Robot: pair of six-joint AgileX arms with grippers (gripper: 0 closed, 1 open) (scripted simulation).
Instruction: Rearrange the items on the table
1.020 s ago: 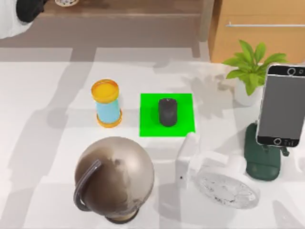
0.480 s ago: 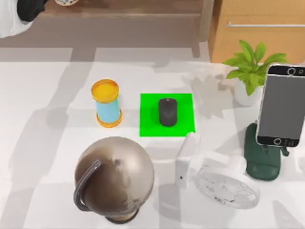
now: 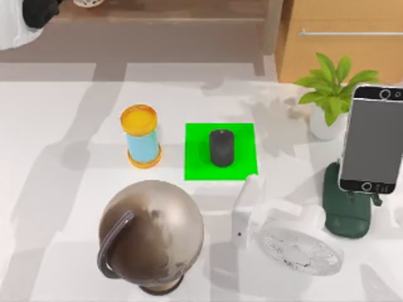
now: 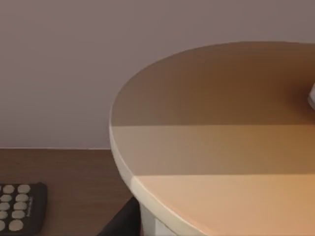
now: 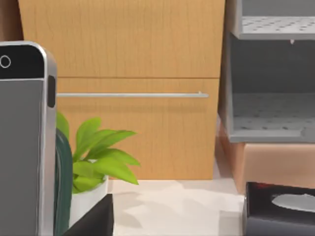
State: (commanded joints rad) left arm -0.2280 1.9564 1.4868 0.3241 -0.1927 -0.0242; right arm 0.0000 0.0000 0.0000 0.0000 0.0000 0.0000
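A small black mouse (image 3: 221, 148) lies on a green mat (image 3: 242, 167) in the middle of the white table (image 3: 63, 157). A white fan (image 3: 296, 242) lies at the front right with its clear grille facing up. The grey-screened smartphone (image 3: 374, 138) stands in a dark green holder (image 3: 346, 217) at the right edge; the right wrist view has it close up (image 5: 22, 142). The brown-tan globe (image 3: 154, 233), a ball on a stand with a curved arm, stands at the front left.
An orange-lidded blue can (image 3: 141, 135) stands left of the mat. A potted plant (image 3: 330, 94) sits behind the phone, with a wooden drawer unit (image 5: 138, 93) beyond it. The left wrist view holds a round wooden tabletop (image 4: 216, 142) and a remote (image 4: 19, 206).
Nothing has moved.
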